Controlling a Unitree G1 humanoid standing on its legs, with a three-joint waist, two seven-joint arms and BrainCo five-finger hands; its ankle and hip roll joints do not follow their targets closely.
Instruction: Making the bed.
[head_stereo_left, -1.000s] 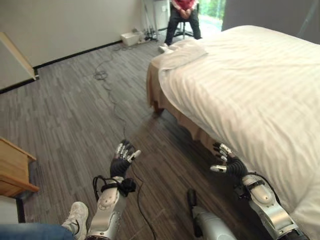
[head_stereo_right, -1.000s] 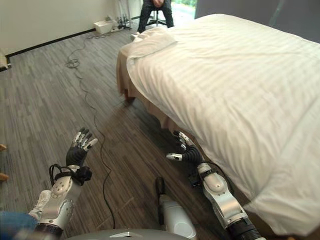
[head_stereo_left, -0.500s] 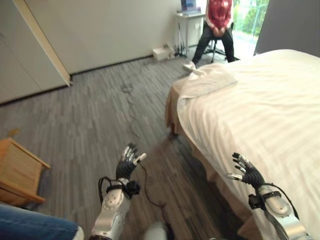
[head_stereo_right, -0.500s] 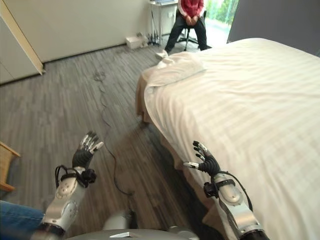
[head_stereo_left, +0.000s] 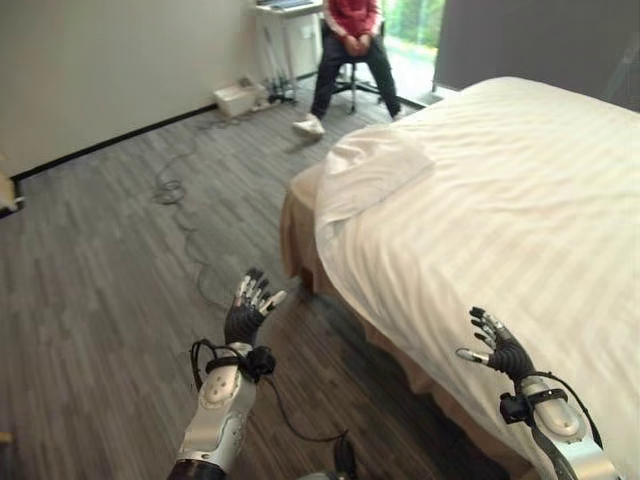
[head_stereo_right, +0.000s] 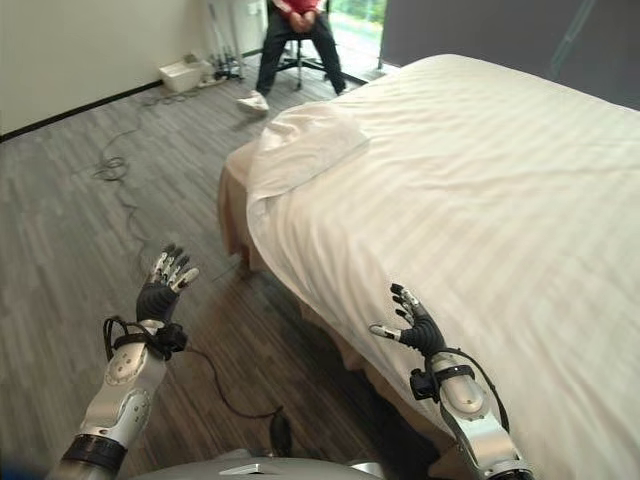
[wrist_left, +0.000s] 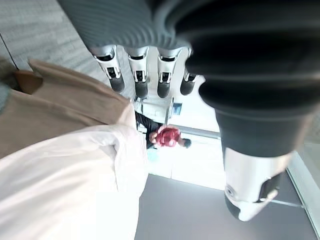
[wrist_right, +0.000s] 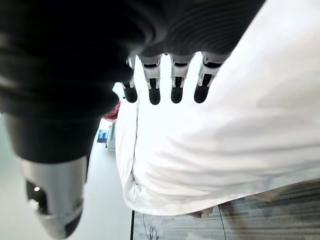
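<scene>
White duvet (head_stereo_left: 500, 190) bears no readable writing.

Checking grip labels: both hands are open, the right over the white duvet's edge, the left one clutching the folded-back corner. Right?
Not quite. The left hand clutches nothing: the left eye view shows it open over the floor, apart from the folded-back corner. The right hand is open over the white duvet edge.
</scene>
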